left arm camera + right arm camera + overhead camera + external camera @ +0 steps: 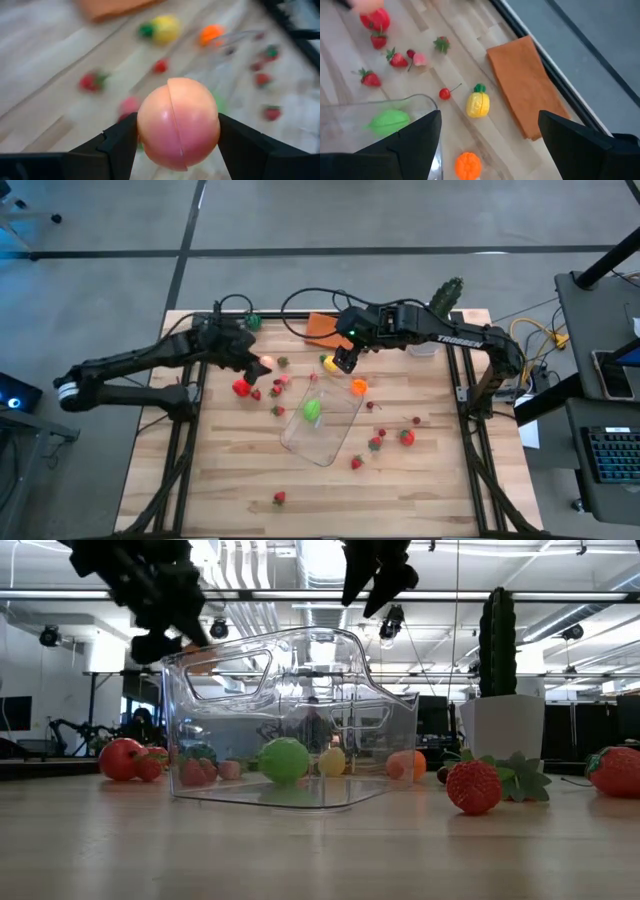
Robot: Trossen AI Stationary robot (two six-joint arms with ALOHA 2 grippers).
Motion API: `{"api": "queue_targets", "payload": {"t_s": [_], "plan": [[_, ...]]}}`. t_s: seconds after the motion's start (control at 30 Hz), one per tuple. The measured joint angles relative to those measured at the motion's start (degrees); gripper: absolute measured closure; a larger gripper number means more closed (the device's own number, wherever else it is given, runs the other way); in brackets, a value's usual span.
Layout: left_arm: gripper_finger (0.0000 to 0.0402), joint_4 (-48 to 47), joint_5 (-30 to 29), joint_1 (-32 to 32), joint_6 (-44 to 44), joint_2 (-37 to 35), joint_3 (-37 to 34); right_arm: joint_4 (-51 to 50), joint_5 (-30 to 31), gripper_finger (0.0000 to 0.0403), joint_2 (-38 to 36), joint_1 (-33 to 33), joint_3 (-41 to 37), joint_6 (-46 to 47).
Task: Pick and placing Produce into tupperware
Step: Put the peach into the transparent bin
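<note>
The tub is sitting mid-table, tilted diagonally, and it's holding just one green fruit so far. So you're looking at an early stage: one piece in, nearly everything else left out on the wood.

Your left gripper is hanging above the table just left of the tub's far end, jaws partly closed and pinching a round peach between the fingers. It's clear of the table in the low view, so you're probably carrying it toward the tub; it's not over the opening yet.

Your right gripper is hovering over the far side of the tub near the lemon, jaws spread wide, holding nothing.

Left to pick, as far as shows:
- a tomato and a few strawberries to the left of the tub
- the lemon and an orange off the tub's far right
- a cherry by the lemon
- a scatter of red pieces to the right, including one larger red fruit
- one strawberry alone at the near edge

An orange cloth is lying at the far edge and a cactus is standing at the far right corner; neither is produce.
</note>
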Motion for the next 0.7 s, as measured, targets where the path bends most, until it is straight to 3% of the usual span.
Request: {"api": "queue_targets", "payload": {"t_s": [0.3,0.7], "plan": [[0.0170,17.9,3.3,-12.9,5.2,8.5,0.0,-4.1,1.2,0.0077,-2.0,1.0,0.0,8.0],[0.0167,21.7,3.7,-25.2,10.5,23.9,2.8,-20.6,0.7,0.0077,-2.8,11.0,0.0,30.2]]}}
